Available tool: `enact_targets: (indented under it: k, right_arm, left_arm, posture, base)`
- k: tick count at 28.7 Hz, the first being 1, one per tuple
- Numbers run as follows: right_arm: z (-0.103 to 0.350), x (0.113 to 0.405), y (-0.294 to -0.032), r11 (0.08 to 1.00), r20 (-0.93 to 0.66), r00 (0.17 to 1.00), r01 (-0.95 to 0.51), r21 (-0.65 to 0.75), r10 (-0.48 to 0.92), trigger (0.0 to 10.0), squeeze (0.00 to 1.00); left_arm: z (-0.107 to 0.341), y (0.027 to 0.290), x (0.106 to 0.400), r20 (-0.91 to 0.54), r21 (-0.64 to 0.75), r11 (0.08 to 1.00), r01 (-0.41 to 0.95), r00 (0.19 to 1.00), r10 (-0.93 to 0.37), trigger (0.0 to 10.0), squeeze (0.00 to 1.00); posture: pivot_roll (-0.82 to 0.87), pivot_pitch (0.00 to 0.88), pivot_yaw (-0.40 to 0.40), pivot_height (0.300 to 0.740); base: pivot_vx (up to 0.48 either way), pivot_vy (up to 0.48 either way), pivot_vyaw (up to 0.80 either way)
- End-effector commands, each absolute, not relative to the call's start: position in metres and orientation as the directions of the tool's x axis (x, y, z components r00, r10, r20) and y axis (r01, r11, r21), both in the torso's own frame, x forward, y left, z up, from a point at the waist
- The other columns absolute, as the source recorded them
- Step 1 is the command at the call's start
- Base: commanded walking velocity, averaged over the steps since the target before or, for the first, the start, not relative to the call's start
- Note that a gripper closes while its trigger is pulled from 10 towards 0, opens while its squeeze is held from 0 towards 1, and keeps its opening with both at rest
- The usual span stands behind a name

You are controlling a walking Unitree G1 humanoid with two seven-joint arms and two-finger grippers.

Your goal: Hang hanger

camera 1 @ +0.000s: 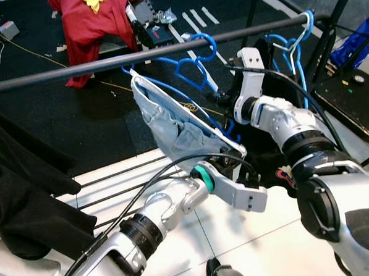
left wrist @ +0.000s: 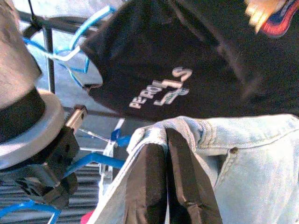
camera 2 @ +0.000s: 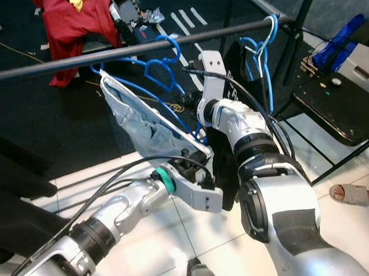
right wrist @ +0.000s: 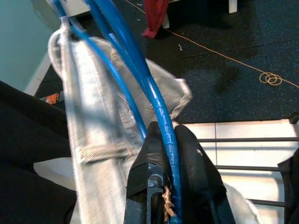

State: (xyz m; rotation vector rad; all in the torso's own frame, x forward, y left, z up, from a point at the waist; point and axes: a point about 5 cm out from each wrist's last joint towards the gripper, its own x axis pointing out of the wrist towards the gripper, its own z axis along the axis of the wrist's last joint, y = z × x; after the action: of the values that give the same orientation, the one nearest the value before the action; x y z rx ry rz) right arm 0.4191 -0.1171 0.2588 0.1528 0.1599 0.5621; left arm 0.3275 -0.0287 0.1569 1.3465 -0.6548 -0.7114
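The left gripper's (left wrist: 168,182) fingertips were buried in the denim shorts (left wrist: 243,158). The rail (camera 1: 137,57) ran off the picture's left edge. A black shirt's (left wrist: 187,60) printed lettering was too blurred to read.

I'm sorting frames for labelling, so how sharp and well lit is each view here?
Left eye view: fairly sharp, even daylight, the blue hanger and rail clear. Right eye view: much the same. Left wrist view: soft, the left gripper shut on the denim shorts is blurred up close. Right wrist view: the right gripper clamped on the hanger reads well; the cloth looks washed out.
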Motion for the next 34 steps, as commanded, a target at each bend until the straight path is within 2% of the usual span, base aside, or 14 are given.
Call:
enact_targets:
  k: [1,10,17,34]
  right_arm:
    - [0.277,0.419,-0.091,0.794,-0.04,0.807,-0.569,0.213,0.589,10.0,0.0]
    - [0.279,0.419,-0.088,0.791,-0.037,0.804,-0.575,0.21,0.594,10.0,0.0]
    - [0.275,0.419,-0.091,0.801,-0.053,0.809,-0.566,0.195,0.585,10.0,0.0]
    - [0.272,0.418,-0.09,0.8,-0.065,0.804,-0.573,0.179,0.591,10.0,0.0]
  left_arm:
    - [0.147,-0.062,0.299,-0.026,0.996,0.019,0.088,0.482,-0.876,10.0,0.0]
    - [0.146,-0.076,0.296,-0.009,0.995,0.04,0.092,0.481,-0.877,10.0,0.0]
    - [0.174,-0.079,0.311,0.091,0.989,0.137,0.05,0.528,-0.845,10.0,0.0]
    - [0.211,-0.077,0.329,0.22,0.969,0.245,-0.033,0.565,-0.795,10.0,0.0]
  posture:
    - [-0.17,0.195,0.059,0.74]
    - [-0.18,0.193,0.061,0.74]
    - [-0.18,0.192,0.066,0.74]
    - [-0.18,0.19,0.064,0.74]
  base:
    - [0.0,0.0,0.0]
    - [0.0,0.0,0.0]
    - [0.0,0.0,0.0]
    - [0.0,0.0,0.0]
